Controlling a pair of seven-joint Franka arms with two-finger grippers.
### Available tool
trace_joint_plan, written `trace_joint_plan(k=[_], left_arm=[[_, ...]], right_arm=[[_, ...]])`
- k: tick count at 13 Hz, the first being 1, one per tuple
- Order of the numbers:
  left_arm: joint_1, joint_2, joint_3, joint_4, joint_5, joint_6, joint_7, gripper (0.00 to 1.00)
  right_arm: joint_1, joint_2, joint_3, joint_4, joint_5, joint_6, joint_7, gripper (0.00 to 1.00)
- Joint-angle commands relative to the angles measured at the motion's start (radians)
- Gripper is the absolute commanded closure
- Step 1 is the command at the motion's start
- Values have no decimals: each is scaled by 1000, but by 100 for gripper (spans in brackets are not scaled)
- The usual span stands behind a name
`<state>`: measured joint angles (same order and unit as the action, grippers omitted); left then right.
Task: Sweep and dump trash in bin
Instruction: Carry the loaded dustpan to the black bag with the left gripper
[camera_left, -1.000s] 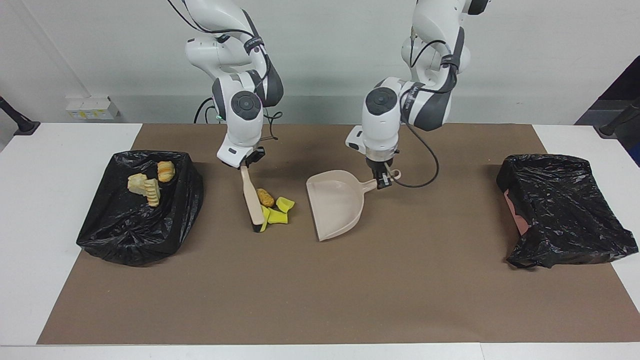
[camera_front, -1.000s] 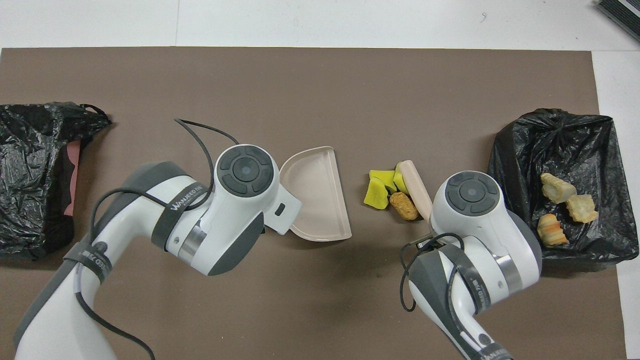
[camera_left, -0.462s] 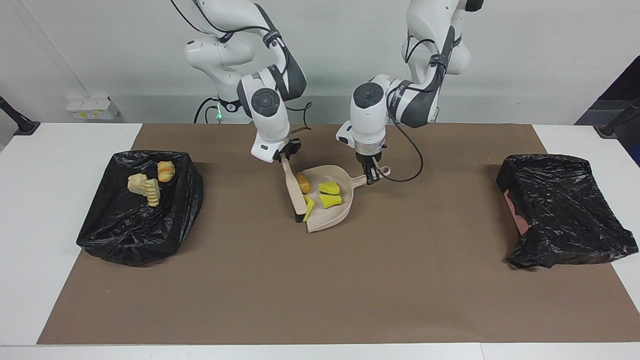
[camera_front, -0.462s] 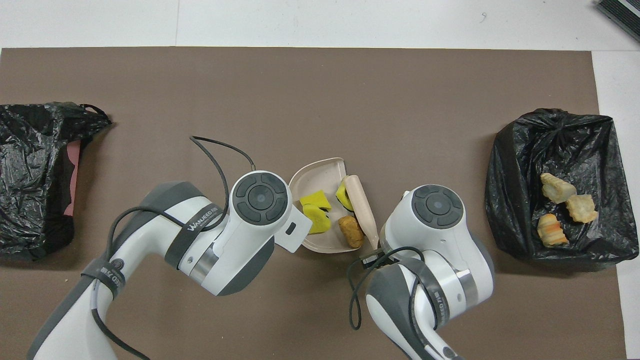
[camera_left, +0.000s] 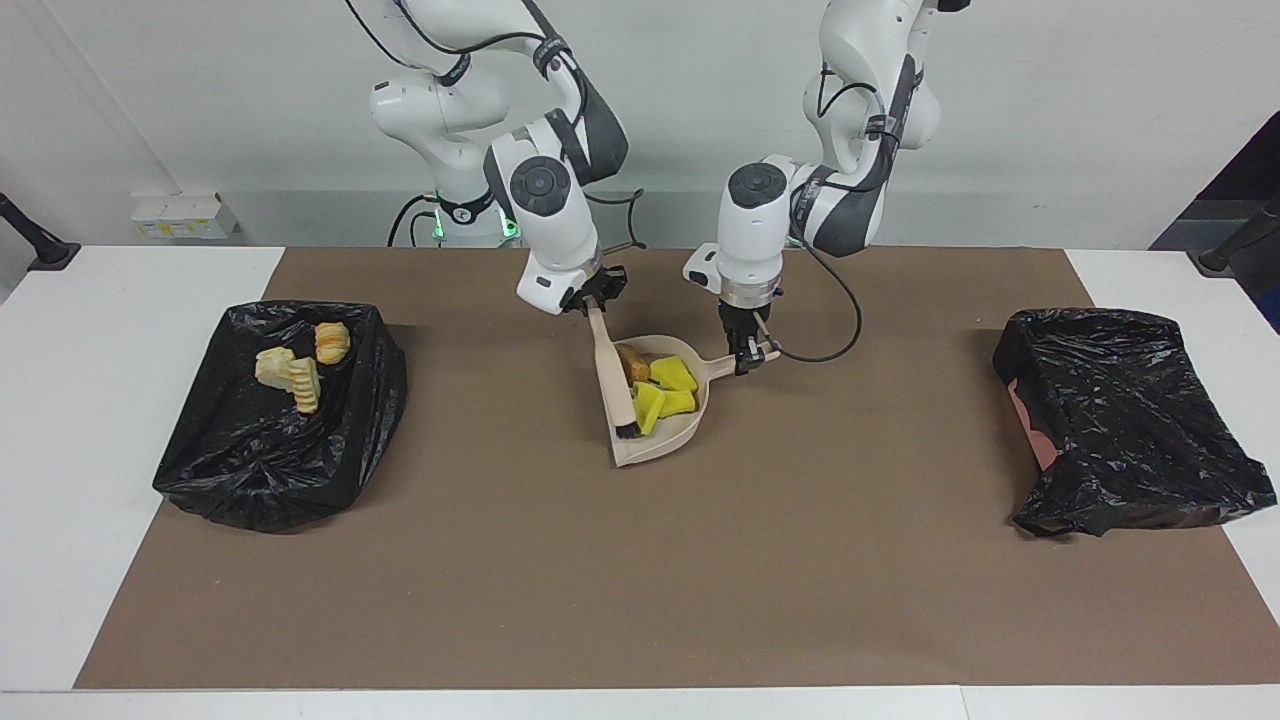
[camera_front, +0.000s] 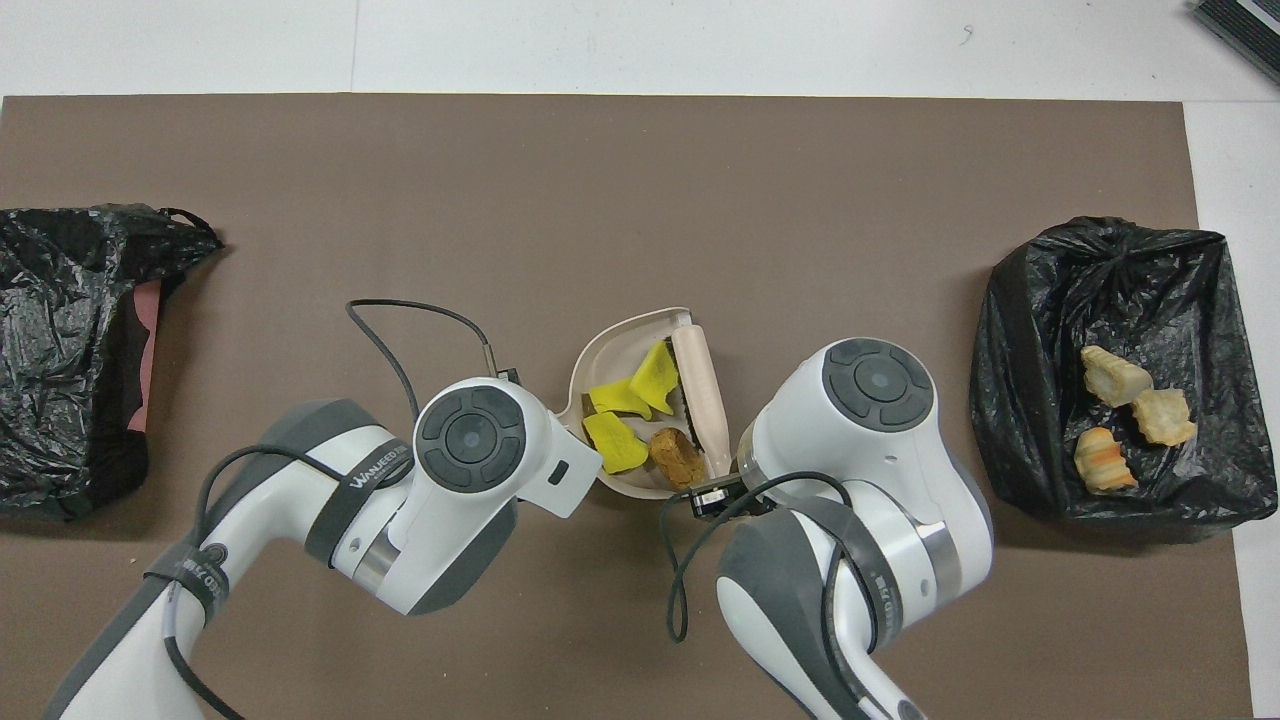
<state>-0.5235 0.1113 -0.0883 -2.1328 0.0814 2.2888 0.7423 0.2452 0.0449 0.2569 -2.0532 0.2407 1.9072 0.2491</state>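
The left gripper (camera_left: 748, 352) is clamped on the beige plastic dustpan (camera_left: 672, 437) by its handle, the pan's mouth toward the right arm's end. The right gripper (camera_left: 594, 298) is clamped on the beige brush (camera_left: 612, 372), whose long axis runs away from the robots, penning three yellow sponge pieces (camera_left: 668, 390) and an orange-brown nugget (camera_left: 632, 362) inside the pan.

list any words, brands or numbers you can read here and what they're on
"WANJEED" followed by smaller characters too blurred to read: on a dark band around the left arm, overhead view.
A dark band on the right arm also carries lettering, too blurred to read.
No other text readable.
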Motion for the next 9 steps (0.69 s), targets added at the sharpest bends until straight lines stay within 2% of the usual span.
trace_joint_plan(k=[1, 3, 5, 7, 9], left_arm=[[63, -12, 2, -27, -116, 60, 118, 100], [132, 8, 2, 0, -182, 46, 240, 100], [224, 10, 2, 54, -224, -26, 372, 100], [302, 22, 4, 141, -273, -136, 468, 100], [361, 34, 4, 217, -273, -207, 477, 100]], right_arm=[[-7, -42, -1, 70, 5, -104, 116, 100], [-9, -104, 1, 70, -47, -149, 166, 100], [12, -143, 8, 62, -64, -195, 269, 100], [75, -189, 9, 13, -51, -197, 305, 100], [147, -203, 15, -37, 9, -165, 370, 100]])
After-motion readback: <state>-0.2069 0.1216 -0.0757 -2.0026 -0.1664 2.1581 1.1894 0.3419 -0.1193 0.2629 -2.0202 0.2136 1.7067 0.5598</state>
